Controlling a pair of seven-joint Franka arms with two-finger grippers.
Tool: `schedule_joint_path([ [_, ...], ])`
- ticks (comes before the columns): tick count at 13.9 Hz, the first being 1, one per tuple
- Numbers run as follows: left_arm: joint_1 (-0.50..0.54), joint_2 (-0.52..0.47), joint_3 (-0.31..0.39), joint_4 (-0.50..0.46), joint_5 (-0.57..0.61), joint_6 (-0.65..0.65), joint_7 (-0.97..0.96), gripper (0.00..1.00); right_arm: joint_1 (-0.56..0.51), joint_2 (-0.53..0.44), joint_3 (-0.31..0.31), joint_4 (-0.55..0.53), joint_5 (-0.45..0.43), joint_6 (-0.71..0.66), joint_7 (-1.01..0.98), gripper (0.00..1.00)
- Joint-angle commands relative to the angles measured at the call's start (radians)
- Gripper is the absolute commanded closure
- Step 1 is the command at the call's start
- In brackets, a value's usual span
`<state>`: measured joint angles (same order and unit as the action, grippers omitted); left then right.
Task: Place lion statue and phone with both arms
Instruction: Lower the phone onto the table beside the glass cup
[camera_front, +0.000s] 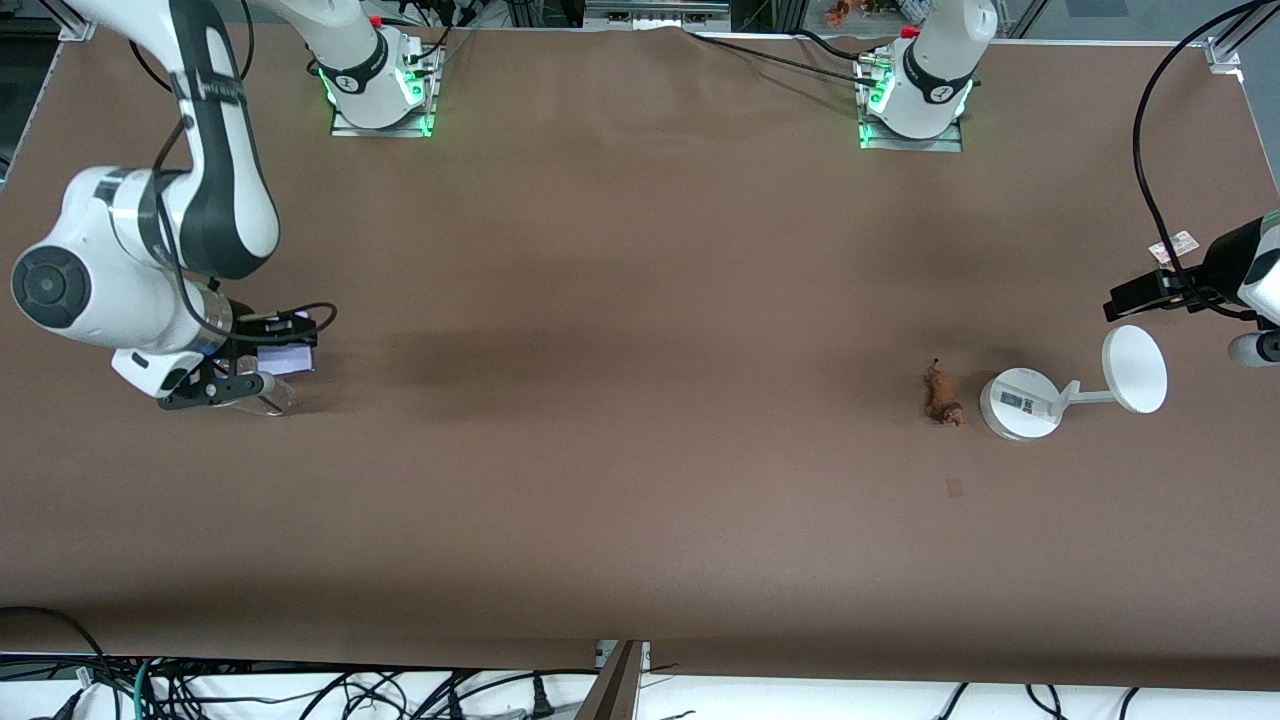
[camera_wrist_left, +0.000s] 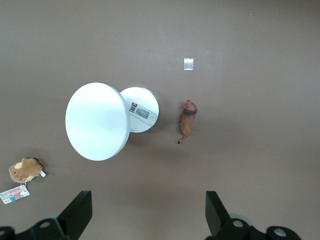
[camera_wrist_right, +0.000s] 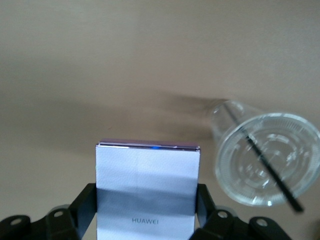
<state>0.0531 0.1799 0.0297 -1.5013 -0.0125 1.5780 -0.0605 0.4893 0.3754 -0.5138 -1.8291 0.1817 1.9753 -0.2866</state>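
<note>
The right hand (camera_wrist_right: 147, 220) is clamped tight on the phone (camera_wrist_right: 147, 190), one finger on each long edge, low over the counter (camera_front: 620, 480) at the right arm's end. One phone is counted, and its pale face is turned up to the wrist camera, its long axis running straight out from the fingers. One clear plastic cup (camera_wrist_right: 260, 155) with a dark straw is seen standing upright just beside it. The left hand (camera_wrist_left: 145, 212) is held wide open and empty, high over the left arm's end. One lion statue (camera_front: 942, 396) is lying there, long axis roughly toward the bases, tail end nearer them. One white stand (camera_front: 1020, 402) sits just beside it. One brown plush (camera_wrist_left: 24, 170) with a tag is spotted farther off.
</note>
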Motion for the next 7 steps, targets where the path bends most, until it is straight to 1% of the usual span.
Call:
schedule_joint_path([
  [1, 0.005, 0.009, 0.001, 0.023, -0.021, -0.018, 0.024, 0.0, -0.012, 0.054, 0.004, 0.001, 0.057, 0.049, -0.031, 0.45],
  [5, 0.005, 0.009, 0.001, 0.023, -0.021, -0.018, 0.024, 0.0, -0.005, 0.086, 0.024, 0.002, 0.1, 0.094, -0.022, 0.45],
  [7, 0.005, 0.009, 0.001, 0.023, -0.021, -0.018, 0.024, 0.0, 0.0, 0.088, 0.031, 0.004, 0.102, 0.102, -0.014, 0.45],
])
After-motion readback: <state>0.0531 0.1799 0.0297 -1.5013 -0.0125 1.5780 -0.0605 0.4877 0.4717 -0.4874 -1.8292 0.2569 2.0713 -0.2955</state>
